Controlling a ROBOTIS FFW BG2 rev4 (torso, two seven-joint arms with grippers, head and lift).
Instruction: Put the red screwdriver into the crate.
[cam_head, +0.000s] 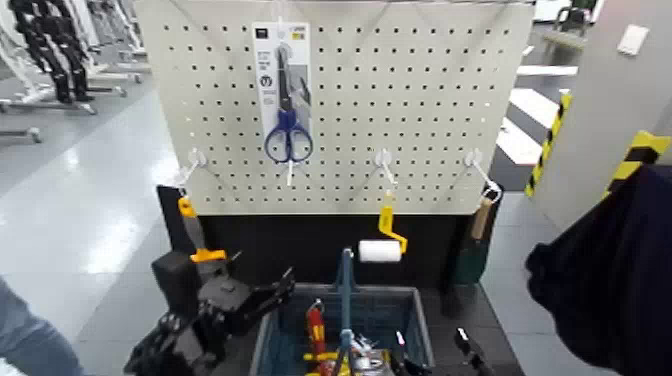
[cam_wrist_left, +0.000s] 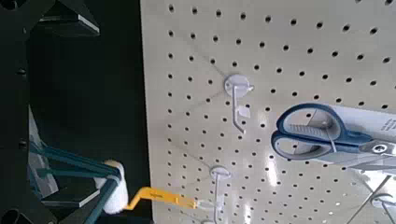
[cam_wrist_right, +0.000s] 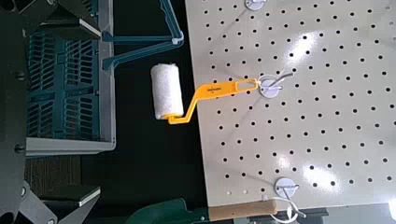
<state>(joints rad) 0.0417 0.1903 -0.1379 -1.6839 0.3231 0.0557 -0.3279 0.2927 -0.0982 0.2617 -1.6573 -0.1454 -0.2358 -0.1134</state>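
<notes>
Head view: the red screwdriver lies inside the crate, left of its upright centre handle, between that handle and the side wall. The left gripper is spread and empty, beside the crate's left rim; the right gripper, also spread and empty, is by the right side. The handle looks red with yellow. Behind stands a pale pegboard with scissors, above grey flooring.

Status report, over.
Left claw open, left side of crate. Right claw open, right side. Red screwdriver apparently inside. Upright handle between claws.
</notes>
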